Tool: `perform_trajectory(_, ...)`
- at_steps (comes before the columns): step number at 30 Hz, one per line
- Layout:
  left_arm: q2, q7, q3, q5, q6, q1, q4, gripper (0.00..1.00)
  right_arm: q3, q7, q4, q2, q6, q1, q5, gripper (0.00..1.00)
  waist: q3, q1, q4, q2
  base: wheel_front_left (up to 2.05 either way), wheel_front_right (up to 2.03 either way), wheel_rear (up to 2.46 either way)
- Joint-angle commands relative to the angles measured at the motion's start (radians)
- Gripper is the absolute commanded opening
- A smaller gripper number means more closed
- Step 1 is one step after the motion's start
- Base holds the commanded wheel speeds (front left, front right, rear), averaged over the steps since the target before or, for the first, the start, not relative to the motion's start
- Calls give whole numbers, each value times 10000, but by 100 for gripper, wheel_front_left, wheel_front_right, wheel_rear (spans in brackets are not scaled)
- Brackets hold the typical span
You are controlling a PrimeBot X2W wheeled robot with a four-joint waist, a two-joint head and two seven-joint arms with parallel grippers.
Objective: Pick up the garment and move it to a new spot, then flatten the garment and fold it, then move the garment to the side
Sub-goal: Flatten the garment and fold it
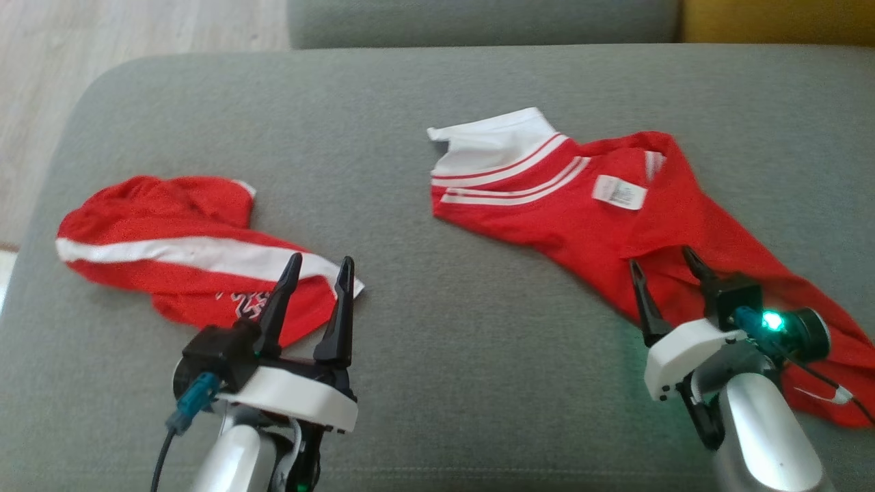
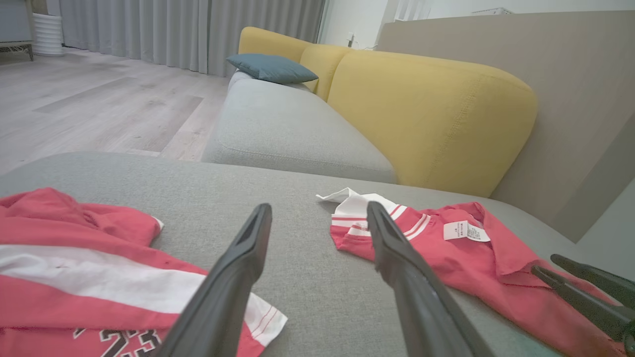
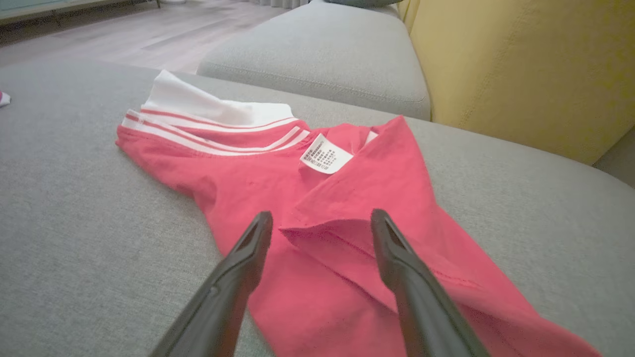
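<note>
Cushion (image 1: 437,383) grey, flat; wood floor (image 1: 102,34) beyond; left claw (image 1: 322,258), right claw (image 1: 660,256) spread apart.

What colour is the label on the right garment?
White label with small printed text; right wrist view shows it best.

Crumpled red knit garment with a broad white band (image 2: 74,277), at the left: large black numerals outlined in white (image 2: 130,342), cut off at the bottom of the left wrist view, upper parts legible, reading "23".

Red shirt with white striped trim (image 3: 347,238), at the right: small white rectangular sewn-in label (image 3: 325,154), bearing several lines of fine dark print, too small to read.
</note>
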Motion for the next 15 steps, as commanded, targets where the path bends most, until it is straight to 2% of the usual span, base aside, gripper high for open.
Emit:
perform_trajectory(1, 20, -51, 285, 26, -49, -488, -260, 100, 40, 6, -63, -17, -7, -460, -224, 100, 166, 0, 257, 0, 0, 0, 0)
perform_trajectory(11, 20, -51, 248, 40, -43, -563, -282, 100, -545, -232, 1044, -17, -7, -1100, -1365, 100, 361, 0, 511, 0, 0, 0, 0)
perform_trajectory(12, 20, -51, 252, 60, -40, -569, -281, 100, -628, -268, 1130, -17, -7, -1183, -1449, 39, 385, 0, 510, 0, 0, 0, 0)
perform_trajectory(13, 20, -51, 261, 78, -40, -577, -282, 100, -705, -311, 1204, -17, -7, -1267, -1493, 0, 404, 0, 502, 0, 0, 0, 0)
perform_trajectory(15, 20, -51, 295, 101, -36, -590, -283, 100, -899, -428, 1287, -17, -7, -1423, -1448, 0, 429, 0, 462, 0, 0, 0, 0)
